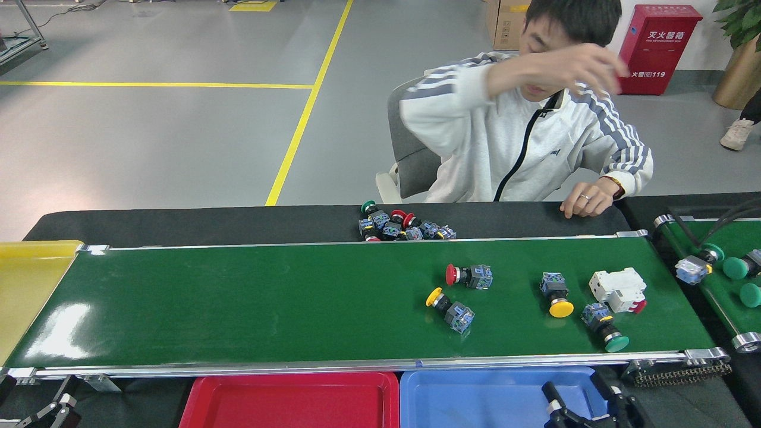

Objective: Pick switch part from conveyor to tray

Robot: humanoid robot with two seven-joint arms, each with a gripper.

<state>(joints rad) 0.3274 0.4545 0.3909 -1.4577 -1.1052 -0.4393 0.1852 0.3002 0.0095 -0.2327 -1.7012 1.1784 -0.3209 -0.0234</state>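
Long glossy dark-green conveyor (238, 303) with silver edge rails, spanning the black tabletop (178, 223).

On the belt, right half:
- red-capped push-button switch part (468, 275), lying on its side;
- yellow-capped switch part (450, 309), just beside and nearer than the red one;
- second yellow-capped switch part (557, 295), cap toward the near rail;
- white block-shaped breaker with a red tab (618, 290), farthest right;
- green-capped switch part (605, 328), near the breaker, closest to the near rail.

Beyond the far rail: a heap of mixed switch parts (404, 227) on the tabletop.

Below the near rail: shallow rectangular red plastic tray (202, 395), nothing visible inside; same-shaped blue plastic tray (416, 392) touching its right side. Yellow tray (30, 279) at the belt's left end.

Far right: smaller green belt (722, 285), seen partly, carrying green-capped parts.

Right hand (585, 392): black fingers (552, 397) spread apart over the blue tray's far right corner, released, grasping nothing. Left hand (50, 413): only a sliver at the bottom left corner; I cannot tell its state.

Person in a grey striped jacket (511, 148), seated behind the tabletop, one arm raised, the other hand resting on the tabletop.
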